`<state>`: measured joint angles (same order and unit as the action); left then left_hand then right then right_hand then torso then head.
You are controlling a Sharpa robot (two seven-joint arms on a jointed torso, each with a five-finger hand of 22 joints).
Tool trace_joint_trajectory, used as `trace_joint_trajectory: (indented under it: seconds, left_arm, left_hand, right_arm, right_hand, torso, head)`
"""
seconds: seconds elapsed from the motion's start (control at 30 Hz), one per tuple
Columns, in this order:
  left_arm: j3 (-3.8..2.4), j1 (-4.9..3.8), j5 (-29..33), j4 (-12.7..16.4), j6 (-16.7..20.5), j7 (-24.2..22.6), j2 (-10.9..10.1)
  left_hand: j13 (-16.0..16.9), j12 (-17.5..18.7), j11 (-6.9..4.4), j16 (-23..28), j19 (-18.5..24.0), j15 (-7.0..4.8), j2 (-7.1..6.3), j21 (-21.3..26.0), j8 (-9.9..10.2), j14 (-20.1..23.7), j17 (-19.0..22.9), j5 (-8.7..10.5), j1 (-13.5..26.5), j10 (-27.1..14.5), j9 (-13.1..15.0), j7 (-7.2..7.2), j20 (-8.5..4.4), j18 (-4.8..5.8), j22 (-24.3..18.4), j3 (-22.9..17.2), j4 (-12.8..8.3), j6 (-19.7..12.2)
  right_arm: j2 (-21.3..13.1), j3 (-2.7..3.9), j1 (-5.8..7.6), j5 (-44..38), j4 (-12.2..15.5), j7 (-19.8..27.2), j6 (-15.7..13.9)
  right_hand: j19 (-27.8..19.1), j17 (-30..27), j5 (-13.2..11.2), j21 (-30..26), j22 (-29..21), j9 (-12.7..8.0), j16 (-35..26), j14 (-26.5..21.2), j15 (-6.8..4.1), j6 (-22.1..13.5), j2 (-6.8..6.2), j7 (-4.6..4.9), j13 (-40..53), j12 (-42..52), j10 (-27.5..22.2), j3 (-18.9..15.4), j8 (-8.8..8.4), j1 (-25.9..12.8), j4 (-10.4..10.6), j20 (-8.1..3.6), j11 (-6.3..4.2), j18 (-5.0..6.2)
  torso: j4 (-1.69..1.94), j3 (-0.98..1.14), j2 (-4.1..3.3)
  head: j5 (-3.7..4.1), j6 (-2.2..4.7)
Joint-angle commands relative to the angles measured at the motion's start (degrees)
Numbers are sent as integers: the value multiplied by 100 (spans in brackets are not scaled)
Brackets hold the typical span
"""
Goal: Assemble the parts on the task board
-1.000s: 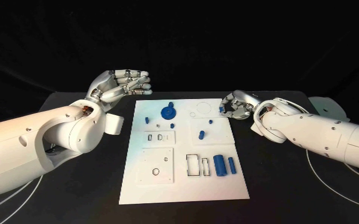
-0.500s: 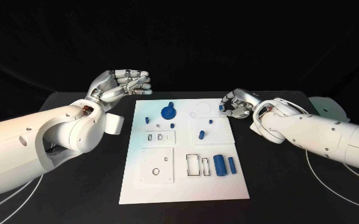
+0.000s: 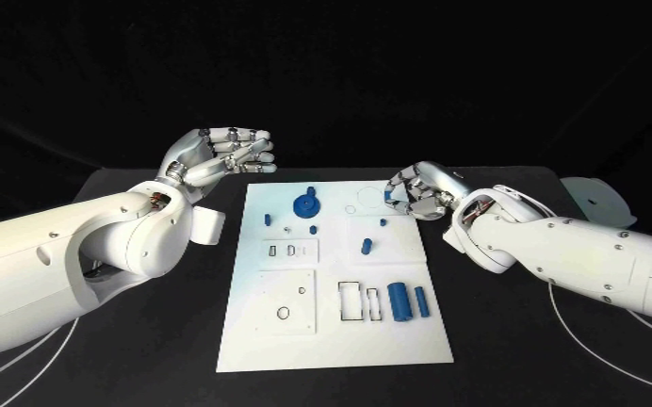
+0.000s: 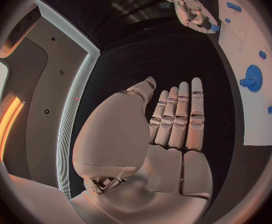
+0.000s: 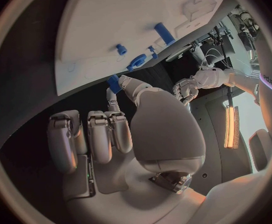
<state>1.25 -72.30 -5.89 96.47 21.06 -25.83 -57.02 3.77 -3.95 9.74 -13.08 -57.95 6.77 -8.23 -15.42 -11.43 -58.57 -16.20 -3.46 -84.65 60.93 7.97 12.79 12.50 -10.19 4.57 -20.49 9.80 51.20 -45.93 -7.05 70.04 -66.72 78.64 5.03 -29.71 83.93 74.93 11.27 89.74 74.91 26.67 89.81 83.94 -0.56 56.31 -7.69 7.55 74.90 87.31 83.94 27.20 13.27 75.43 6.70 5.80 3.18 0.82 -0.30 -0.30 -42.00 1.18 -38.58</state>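
Dark surroundings, brightly lit white task board (image 3: 334, 332), orange light strips glowing in the fisheye-bent wrist views

- Setting: a robotics laboratory or test cell.
- Black desk (image 3: 163, 350) against a black backdrop (image 3: 326, 49), isolating the work area.
- White task board (image 3: 340, 332) with cut-out slots, laid flat as a test fixture.
- Cables (image 3: 598, 336) trailing across the desk.

A black table (image 3: 150, 332) carries everything — its surface is dark and matte. Thin pale cables lie on it: one (image 3: 598, 332) curves near the right edge, another (image 3: 34, 355) near the front left corner.
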Motion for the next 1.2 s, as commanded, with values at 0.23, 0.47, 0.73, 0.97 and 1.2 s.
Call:
trace_joint_trajectory:
  seconds: [0.23, 0.47, 0.73, 0.97, 1.2]
  left_arm:
    - [11, 0, -22, -10, -84, -18, 3]
    - [26, 2, -22, -38, -87, -17, 18]
    - [32, 3, -22, -46, -83, -15, 22]
    - [33, 2, -22, -45, -81, -12, 26]
    - [33, 2, -22, -39, -80, -10, 25]
  left_hand:
    - [-7, 19, 1, 21, -41, 29, -36, -19, 31, 0, -8, 34, 35, -44, -9, -7, 0, -27, -6, -40, -11, -32]
    - [-7, 19, 1, 21, -41, 29, -36, -19, 31, 0, -8, 34, 35, -44, -9, -7, 0, -27, -6, -40, -11, -32]
    - [-6, 18, 0, 23, -42, 29, -36, -19, 31, -2, -11, 34, 43, -40, -9, -9, 1, -27, -7, -41, -8, -29]
    - [-6, 18, 0, 23, -42, 29, -36, -19, 31, -2, -11, 34, 43, -40, -9, -9, 1, -27, -7, -41, -8, -29]
    - [-6, 18, 0, 23, -42, 29, -36, -19, 31, -2, -11, 34, 43, -40, -9, -9, 1, -27, -7, -41, -8, -29]
  right_arm:
    - [149, 13, -50, 153, 688, 68, -332]
    - [439, -5, -132, -25, 979, -214, -299]
    - [885, -50, -191, -598, 955, -783, -169]
    - [1212, -81, -250, -1075, 797, -1179, -55]
    - [1446, -99, -304, -1442, 617, -1437, 24]
  right_hand:
    - [607, 1507, 10, 26, 1509, 37, 19, 606, -53, 81, 45, -40, 1286, 26, 392, 26, 50, -13, 16, -55, -47, -82]
    - [607, 1507, 4, 26, 1509, 40, 19, 606, -56, 78, 48, -43, 1285, 25, 391, 19, 53, -34, 29, -60, -51, -82]
    - [607, 1507, 2, 26, 1509, 42, 19, 606, -59, 75, 61, -47, 1281, 20, 388, 23, 55, -41, 34, -64, -55, -82]
    - [607, 1507, -11, 26, 1509, 43, 19, 606, -62, 66, 55, -47, 1279, 17, 386, 17, 54, -52, 37, -67, -57, -82]
    - [607, 1507, -25, 26, 1509, 46, 19, 606, -64, 67, 51, -50, 1280, 18, 386, 11, 59, -65, 41, -71, -59, -82]
  torso:
    - [0, -4, 31]
    - [29, -26, 52]
    - [31, -39, 54]
    - [36, -27, 48]
    - [28, -30, 48]
  head:
    - [-114, -49]
    - [-152, -85]
    - [-191, -110]
    - [-222, -134]
    - [-245, -154]
